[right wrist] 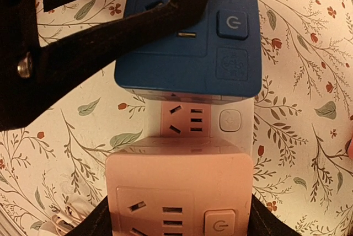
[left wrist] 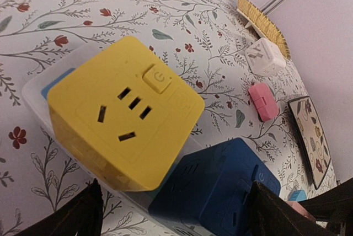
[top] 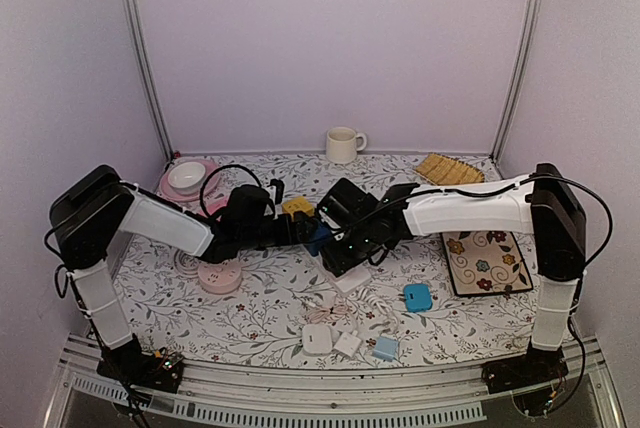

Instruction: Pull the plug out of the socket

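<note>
Right gripper point(right wrist: 179, 220) clamps pink plug point(right wrist: 179, 183) (seated on white strip point(right wrist: 246, 137)); left gripper point(left wrist: 176, 211) stands open.

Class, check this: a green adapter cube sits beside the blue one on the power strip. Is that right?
No. The adapter cube beside the blue one on the power strip is yellow, not green; the left wrist view shows it.

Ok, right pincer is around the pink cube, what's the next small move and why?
Probably draw the right pincer straight away from the strip: its fingers appear pressed on both sides of the pink cube, which sits plugged in. The left pincer hangs open by the yellow cube, so the strip may lift.
</note>
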